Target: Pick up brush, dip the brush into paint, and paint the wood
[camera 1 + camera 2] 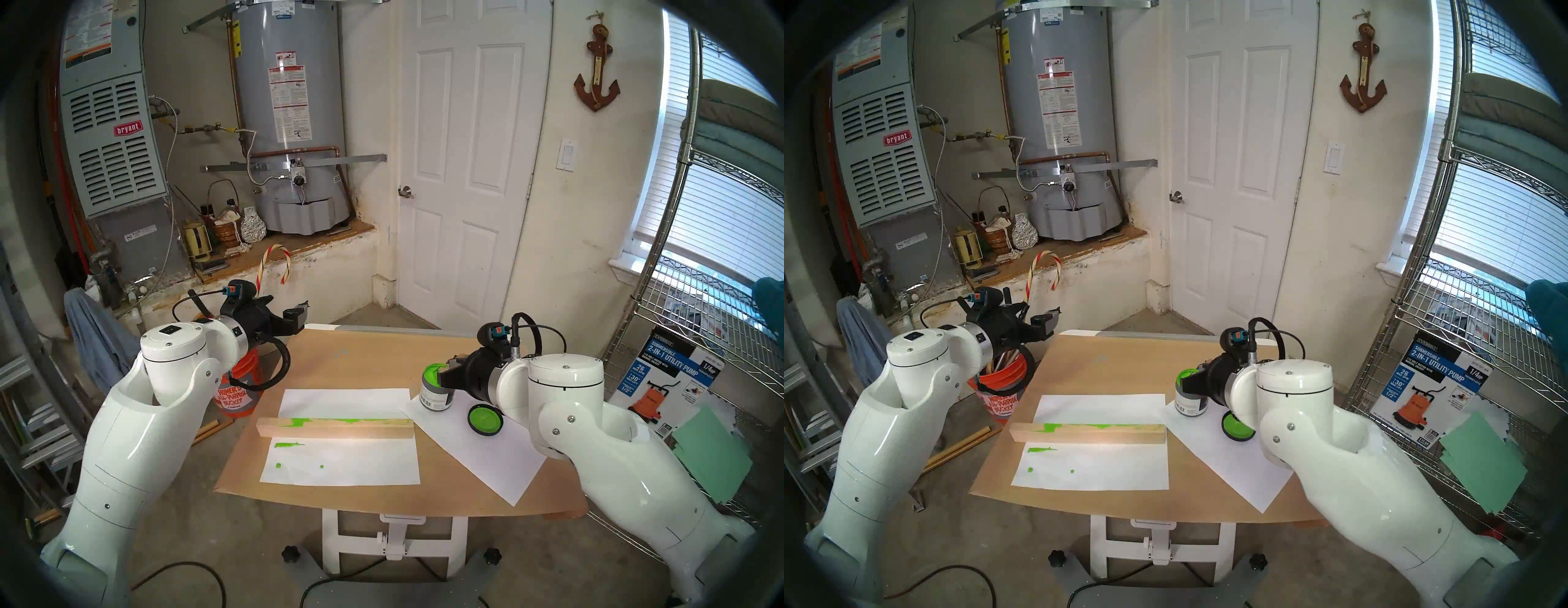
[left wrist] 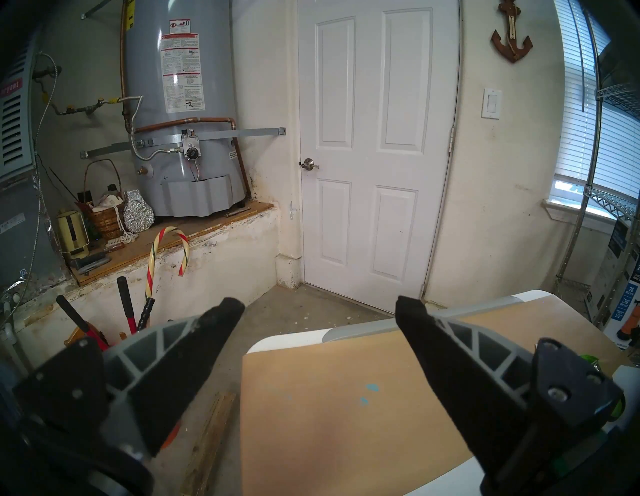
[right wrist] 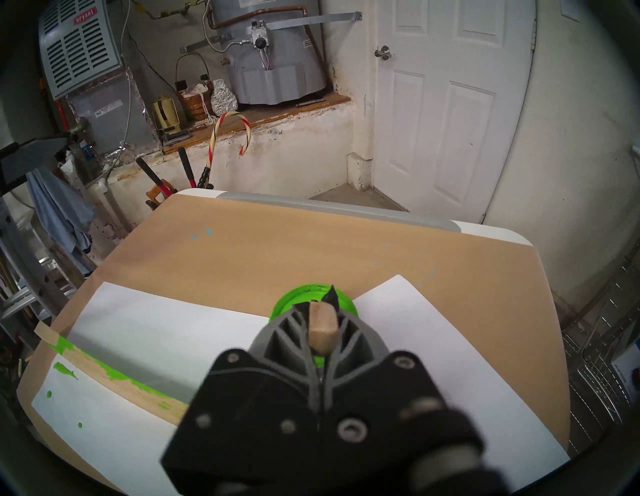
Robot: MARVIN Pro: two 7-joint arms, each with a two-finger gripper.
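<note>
Closest to me, the right gripper has its jaws pinching the brush by its wooden handle, right over the open can of paint; the bristles are hidden, presumably down in the can. My worry is that a sideways pull would tip that small can, or that a loaded brush would drip on the way across to the wood, which lies on a paper sheet already spotted green. The lid lies flat just beside the can, under the wrist, and could get knocked. The left gripper hangs off the table's far left corner, jaws spread, holding nothing, well clear.
</note>
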